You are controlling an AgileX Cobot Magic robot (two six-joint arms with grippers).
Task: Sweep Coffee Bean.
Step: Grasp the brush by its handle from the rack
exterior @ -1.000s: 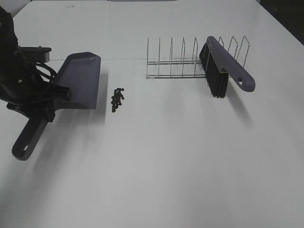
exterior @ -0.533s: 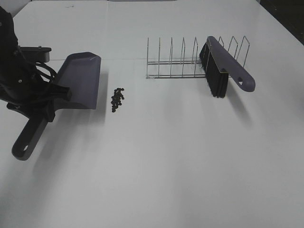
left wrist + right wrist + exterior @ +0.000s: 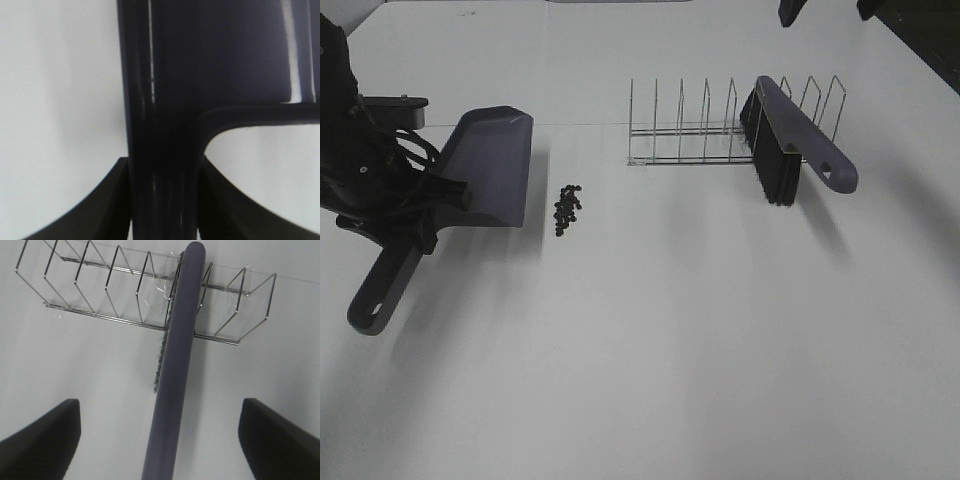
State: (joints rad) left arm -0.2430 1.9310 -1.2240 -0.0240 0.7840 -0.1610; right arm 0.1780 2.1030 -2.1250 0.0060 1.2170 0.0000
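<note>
The coffee beans (image 3: pixel 567 207) lie in a small dark cluster on the white table, just right of the purple dustpan (image 3: pixel 492 168). My left gripper (image 3: pixel 418 215) is shut on the dustpan's handle (image 3: pixel 160 150), with the pan's mouth facing the beans. The purple brush (image 3: pixel 798 140) leans in the wire rack (image 3: pixel 690 135), bristles down. My right gripper (image 3: pixel 825 8) is open at the top edge of the exterior view, above the rack. In the right wrist view it (image 3: pixel 159 407) hangs open and empty above the brush handle (image 3: pixel 177 355).
The wire rack (image 3: pixel 115 295) has several upright dividers and stands at the back of the table. A dark area (image 3: pixel 930 40) borders the table's far right corner.
My right gripper has come into the top of the exterior view above the rack. The left arm, dustpan, beans and brush have hardly moved.
</note>
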